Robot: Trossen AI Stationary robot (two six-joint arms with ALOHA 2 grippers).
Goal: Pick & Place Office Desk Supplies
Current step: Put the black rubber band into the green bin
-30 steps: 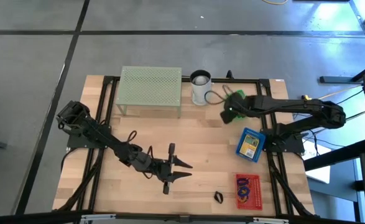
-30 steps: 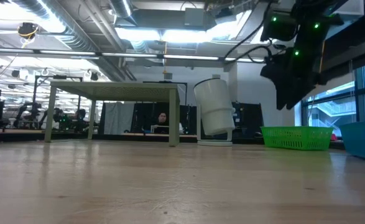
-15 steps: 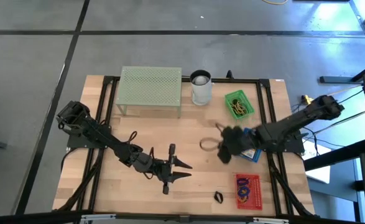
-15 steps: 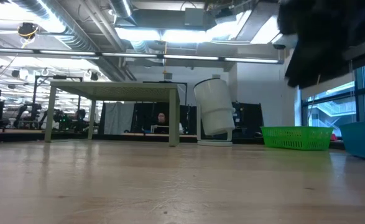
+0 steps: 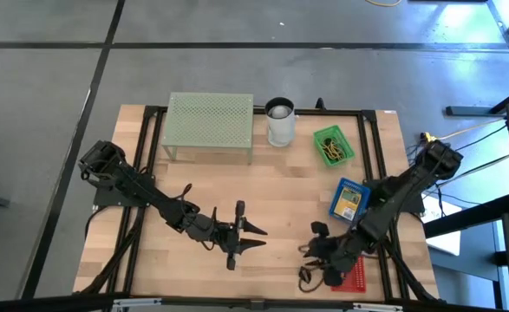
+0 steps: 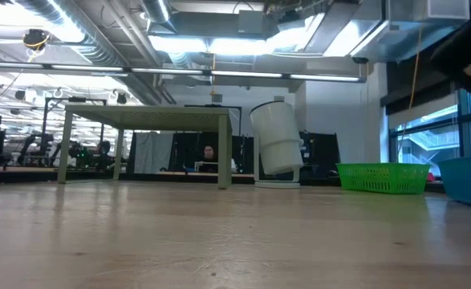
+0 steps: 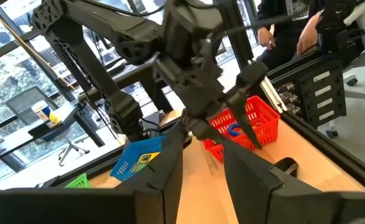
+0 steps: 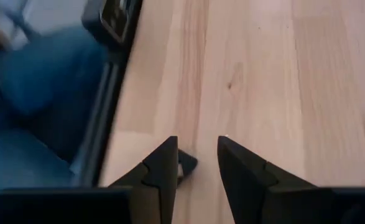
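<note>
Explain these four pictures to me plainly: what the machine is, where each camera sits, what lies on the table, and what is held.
Two dark robot arms work at a wooden table. One camera looks straight down, one sits at table height, and one rides on each wrist. On the table: a pale green mesh stand, a white cup, and green, blue and red baskets. The left gripper waits open near the front middle, holding nothing. The right gripper is low at the front beside the red basket, fingers apart over a small dark binder clip; nothing looks gripped.
</note>
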